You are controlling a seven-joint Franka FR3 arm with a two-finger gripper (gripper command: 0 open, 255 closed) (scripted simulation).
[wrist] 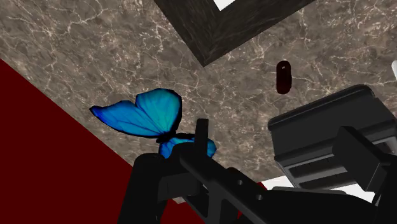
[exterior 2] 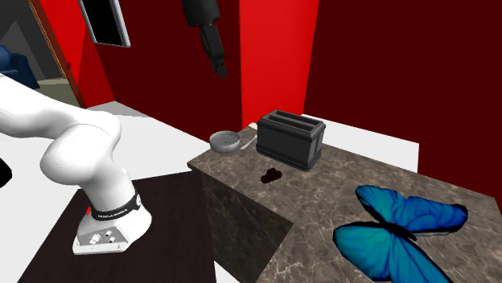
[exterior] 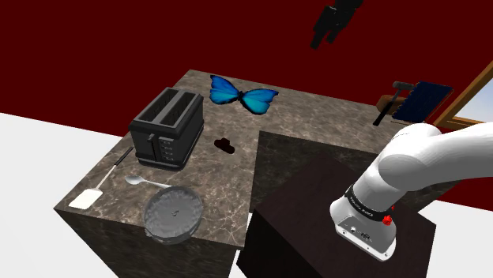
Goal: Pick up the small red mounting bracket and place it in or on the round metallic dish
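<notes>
Closest to me stands the dark box (exterior: pixel 340 229) that carries the white arm (exterior: pixel 411 170), with the arm's base planted on its top. The box is tucked into a notch cut out of the marbled tabletop (exterior: pixel 221 182). From there the arm reaches up, and its black tool (exterior: pixel 325 33) hangs high above the tabletop's far edge, against the red wall (exterior: pixel 95 47). From where I stand I cannot tell how far open the tool is. I can see nothing held in it.

The small dark red bracket (exterior: pixel 225 144) lies on the bare tabletop near its middle, close to the inner corner of the notch. It is just beside the black toaster (exterior: pixel 166 126) but apart from it, and well below the tool.

The round grey metal dish (exterior: pixel 172 213) sits right at the tabletop's edge, in front of the toaster, off to one side of the bracket and well apart from it. Between the dish and the toaster lies a pale spoon (exterior: pixel 144 182), near the dish's rim. A spatula (exterior: pixel 99 185) with a white blade and a dark handle lies towards the corner next to the dish, its handle pointing at the toaster.

A bright blue butterfly (exterior: pixel 242 95) rests with its wings spread at the far edge, beyond both the toaster and the bracket. White floor (exterior: pixel 31 158) shows past the tabletop.
</notes>
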